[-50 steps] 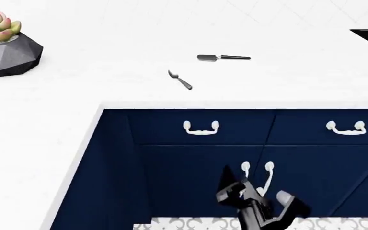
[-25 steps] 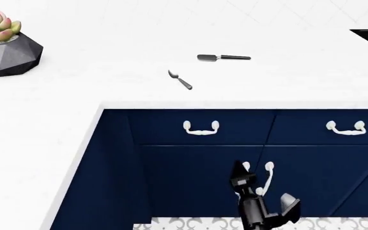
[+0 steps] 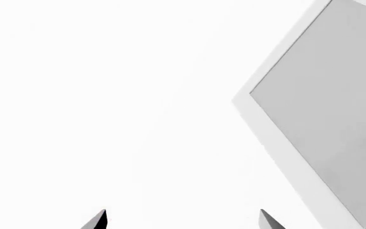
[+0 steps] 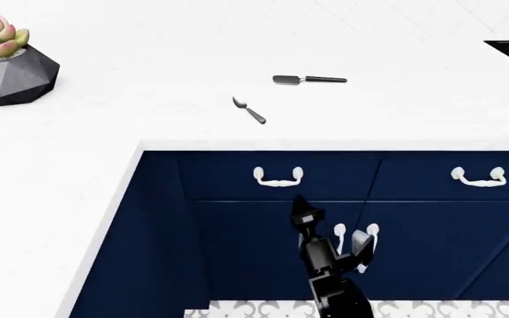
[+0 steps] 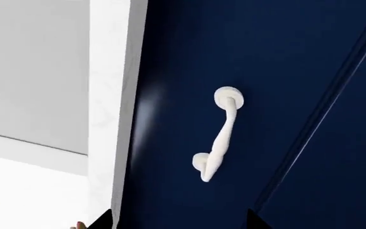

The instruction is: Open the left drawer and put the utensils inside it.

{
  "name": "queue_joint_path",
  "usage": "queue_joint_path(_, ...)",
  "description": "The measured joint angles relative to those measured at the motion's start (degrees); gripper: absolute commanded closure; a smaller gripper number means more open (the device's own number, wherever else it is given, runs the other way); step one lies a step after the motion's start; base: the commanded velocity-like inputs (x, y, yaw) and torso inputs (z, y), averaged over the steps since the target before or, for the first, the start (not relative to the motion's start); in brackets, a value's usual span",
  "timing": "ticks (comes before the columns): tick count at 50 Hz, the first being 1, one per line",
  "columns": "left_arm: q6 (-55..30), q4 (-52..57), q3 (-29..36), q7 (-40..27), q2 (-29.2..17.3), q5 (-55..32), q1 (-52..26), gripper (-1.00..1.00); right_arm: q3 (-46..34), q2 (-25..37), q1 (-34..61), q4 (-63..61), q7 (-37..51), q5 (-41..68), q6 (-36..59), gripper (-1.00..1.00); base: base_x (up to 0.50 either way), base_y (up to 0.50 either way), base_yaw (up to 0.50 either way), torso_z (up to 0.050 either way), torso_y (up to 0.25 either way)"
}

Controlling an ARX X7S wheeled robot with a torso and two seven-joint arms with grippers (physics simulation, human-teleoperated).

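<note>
The left drawer (image 4: 280, 176) is sitting flush in the navy front just under the tabletop (image 4: 193, 126) edge, its white curved handle (image 5: 219, 134) facing the right tool (image 4: 330, 232), which is hanging just below it and slightly to its right, not touching it. In the right wrist view the handle is lying ahead of the tool, between the lines of the two dark fingertips (image 5: 103, 220), which are standing apart with nothing between them. Beyond the drawer, up on the tabletop, the spoon (image 4: 249, 110) and the spatula (image 4: 309, 79) are lying near each other but apart, the spatula farther from the tool. The neighbouring drawer (image 4: 478, 177) is showing off to the tool's right, and a potted succulent (image 4: 5, 59) is resting well away to its left. The left tool (image 3: 181, 220) is showing only two tips, spread apart and empty, against a white surface.
</note>
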Motion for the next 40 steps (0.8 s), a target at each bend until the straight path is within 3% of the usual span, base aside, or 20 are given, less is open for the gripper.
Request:
queue_joint_path(21,0.9,0.0,0.8,0.7,-0.9,0.9,0.1,-1.0,-19.5,0.5,3.1,4.9,-0.3,22.2,-5.0,-1.0,0.21,0.0,0.0,0.0,0.0)
queue_joint_path(40,0.0,0.0,0.0,0.8,-1.9,0.4,0.1,-1.0,-48.1,0.5,5.0,5.5,0.4,45.5,-5.5,-1.0,0.18,0.0,0.0,0.0,0.0)
